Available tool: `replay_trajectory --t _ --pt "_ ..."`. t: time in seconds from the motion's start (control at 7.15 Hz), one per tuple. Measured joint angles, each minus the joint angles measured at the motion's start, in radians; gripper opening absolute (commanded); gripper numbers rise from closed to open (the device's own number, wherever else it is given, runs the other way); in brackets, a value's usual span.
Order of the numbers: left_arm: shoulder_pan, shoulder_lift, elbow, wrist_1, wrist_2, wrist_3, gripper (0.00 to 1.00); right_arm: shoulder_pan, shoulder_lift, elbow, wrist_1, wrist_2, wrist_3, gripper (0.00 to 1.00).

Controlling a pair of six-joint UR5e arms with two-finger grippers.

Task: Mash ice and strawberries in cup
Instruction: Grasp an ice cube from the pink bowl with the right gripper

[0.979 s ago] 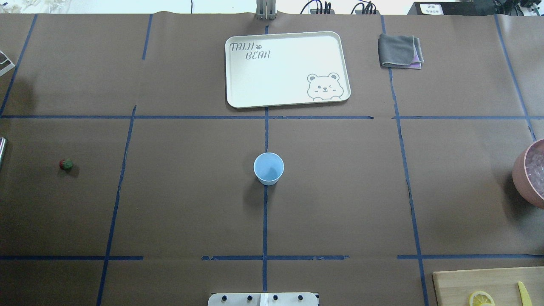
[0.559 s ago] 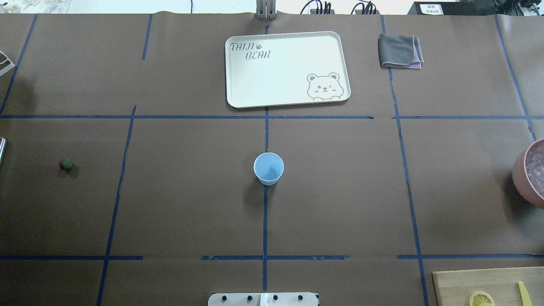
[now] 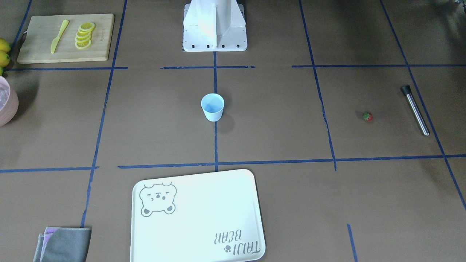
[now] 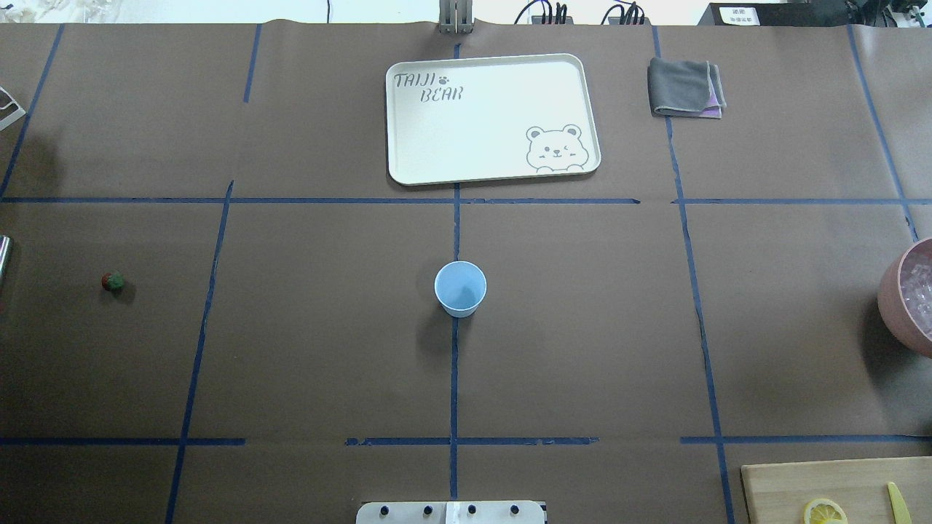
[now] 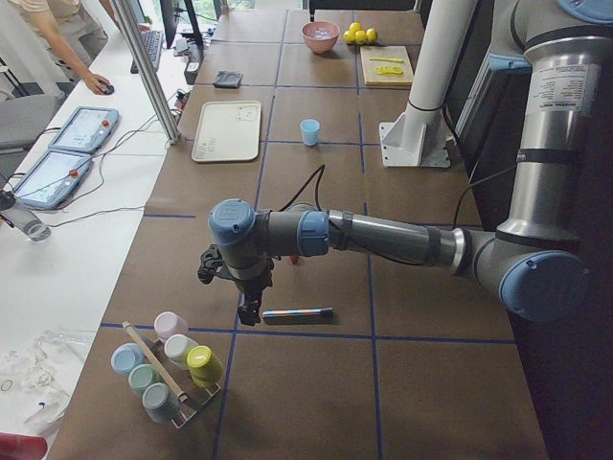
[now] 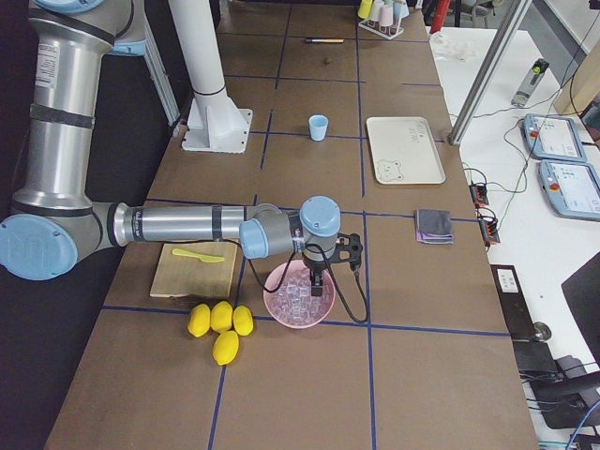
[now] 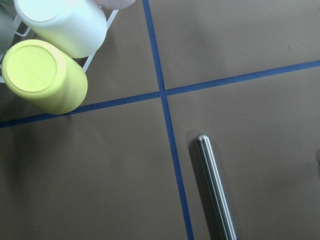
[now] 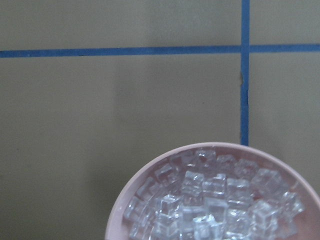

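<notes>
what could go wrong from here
1. The clear ice cubes lie heaped in the pink bowl under the right gripper; one may slip out on the way to the small pale blue plastic cup.
2. That cup stands empty and unheld, so mashing could tip it.
3. The round steel rod lies flat by the left gripper and might roll when pinched.

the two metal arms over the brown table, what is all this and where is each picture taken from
It is a robot with two jointed arms, each ending in two fingers. Two pictures look down on the table, two look along it from its ends, two come from cameras on the wrists. An empty blue cup stands mid-table. The left arm hangs by a steel rod near a strawberry; the right arm hangs over a pink bowl of ice. I see nothing held.
</notes>
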Motion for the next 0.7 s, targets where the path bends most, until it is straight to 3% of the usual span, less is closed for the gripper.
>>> replay_trajectory --t 0.28,0.7 --pt "0.0 0.0 0.0 0.0 0.0 0.0 1.0 -0.07 -0.073 0.011 0.112 -0.023 0.177 0.91" --pt "0.0 -0.001 -0.003 0.0 0.0 -0.007 1.0 -0.097 -0.122 0.008 0.144 -0.038 0.282 0.9"
